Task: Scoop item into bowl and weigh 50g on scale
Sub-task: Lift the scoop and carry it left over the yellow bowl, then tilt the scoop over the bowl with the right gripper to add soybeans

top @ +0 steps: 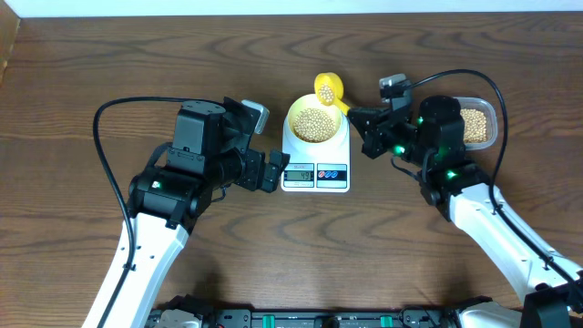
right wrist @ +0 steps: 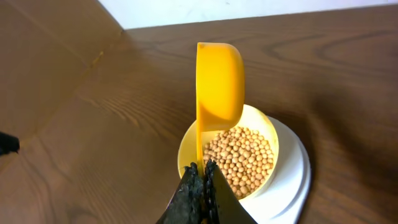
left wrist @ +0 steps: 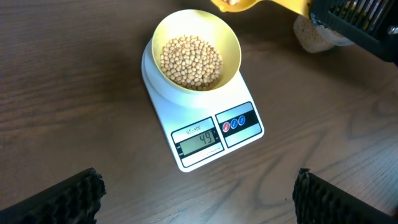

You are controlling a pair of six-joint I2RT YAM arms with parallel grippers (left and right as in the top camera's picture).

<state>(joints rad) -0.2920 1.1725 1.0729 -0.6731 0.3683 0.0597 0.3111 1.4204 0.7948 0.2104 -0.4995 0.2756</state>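
The bowl [left wrist: 231,43] sits squarely on the scale [left wrist: 158,93], mid-table, and it is already well loaded with beans [left wrist: 191,61]. The display [left wrist: 199,144] on the near edge reads 49, just shy of the target, so this looks like the fine-tuning stage.

The right gripper [right wrist: 202,171] is clamped tight on the thin handle of the yellow scoop [right wrist: 219,81]. The cup of the scoop hangs over the far rim of the bowl, rolled onto its side rather than held level. That tilt makes sense: it lets the few beans left in the cup trickle out a bean or two at a time instead of in a dump. Gripping the handle at its near end keeps the fingers clear of the bowl and off the scale, so nothing presses on the platform and spoils the reading.

Over on the left, the other gripper [top: 273,171] hangs just beside the scale's left edge, jaws spread wide, holding nothing. It touches neither scale nor bowl, and from there its camera looks straight at the display, which may be why it is parked there.

The clear tub [top: 495,114] with the spare beans waits to the right, behind the right arm, close by if a refill is needed. One careless tip here could overshoot.
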